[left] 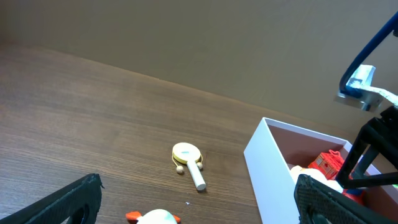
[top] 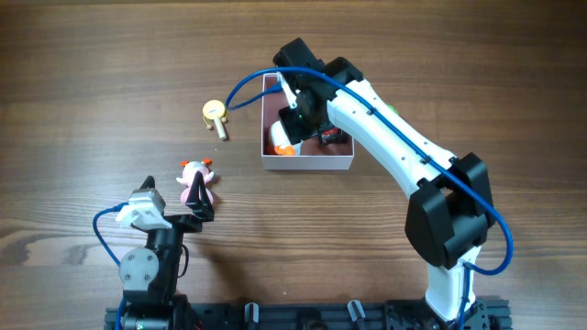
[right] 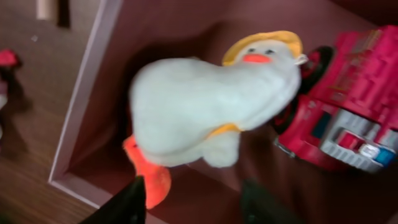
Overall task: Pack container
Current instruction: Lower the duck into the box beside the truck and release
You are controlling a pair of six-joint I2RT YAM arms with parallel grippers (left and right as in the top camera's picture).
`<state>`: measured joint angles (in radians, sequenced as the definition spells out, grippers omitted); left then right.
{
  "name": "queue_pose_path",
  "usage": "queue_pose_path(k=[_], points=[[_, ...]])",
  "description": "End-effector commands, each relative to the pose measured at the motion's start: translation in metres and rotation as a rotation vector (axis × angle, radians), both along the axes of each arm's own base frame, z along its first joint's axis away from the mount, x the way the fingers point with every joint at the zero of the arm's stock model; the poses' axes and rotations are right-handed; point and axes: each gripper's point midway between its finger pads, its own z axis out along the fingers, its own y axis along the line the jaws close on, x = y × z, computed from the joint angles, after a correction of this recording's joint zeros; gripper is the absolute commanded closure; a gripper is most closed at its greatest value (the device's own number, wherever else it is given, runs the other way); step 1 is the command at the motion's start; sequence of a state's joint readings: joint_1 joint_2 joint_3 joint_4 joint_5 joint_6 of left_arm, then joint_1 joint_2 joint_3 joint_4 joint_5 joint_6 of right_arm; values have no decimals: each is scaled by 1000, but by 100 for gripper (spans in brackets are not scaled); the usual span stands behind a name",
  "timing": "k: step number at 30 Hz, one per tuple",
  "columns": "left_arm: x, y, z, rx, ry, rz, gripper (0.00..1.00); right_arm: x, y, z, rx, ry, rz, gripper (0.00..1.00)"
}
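Step, my read: mid-pack, two toys in, at least three to go.

Near, lower left of overhead: left gripper [top: 176,200] with fingers spread full, holding nothing. Pink toy [top: 196,183] lies on the table [top: 92,92] just ahead of it, right by one fingertip. In the left wrist view only its top shows, at the bottom edge between the fingers.

Centre of overhead: container [top: 307,164], upright on the table, open top. Right arm reaches down into its left half. In the right wrist view, right gripper [right: 198,202] has its fingers partly apart at the bottom edge, with nothing clamped between them. White duck [right: 211,106] lies on the container floor just past the tips, orange foot close to the left-hand finger. Frame is blurred, so contact can't be ruled out. Red truck [right: 348,118] sits touching the duck, at right of frame.

Further, upper left of the container: yellow rattle [left: 186,155], alone on the table, well apart from the pink toy.

Next move, judged:
- right arm goes straight up, clear of the walls, without dragging the duck
- left gripper comes down around the pink toy, closes, carries it over the rim once the right arm is out
- collision risk if both arms are over the box together

Count:
- container: 1
- toys: at least 5 (duck and truck inside; pink toy, rattle and a green one outside)
- grippers: 2
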<state>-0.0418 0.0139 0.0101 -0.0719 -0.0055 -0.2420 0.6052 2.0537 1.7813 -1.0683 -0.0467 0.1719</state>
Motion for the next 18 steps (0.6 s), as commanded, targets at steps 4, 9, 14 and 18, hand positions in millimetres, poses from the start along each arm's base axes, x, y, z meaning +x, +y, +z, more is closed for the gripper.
queue_pose_path(k=[4,9,14,18], points=[[0,2,-1,-4,-1,9,0,6,-8,-2,-16,3,-195,81],[0,2,-1,-4,-1,9,0,3,-10,-8,-1,46,-372,94],[0,2,-1,-4,-1,9,0,2,-25,-35,-58,85,-519,95],[0,2,-1,-4,-1,9,0,3,-33,-56,-81,139,-587,96]])
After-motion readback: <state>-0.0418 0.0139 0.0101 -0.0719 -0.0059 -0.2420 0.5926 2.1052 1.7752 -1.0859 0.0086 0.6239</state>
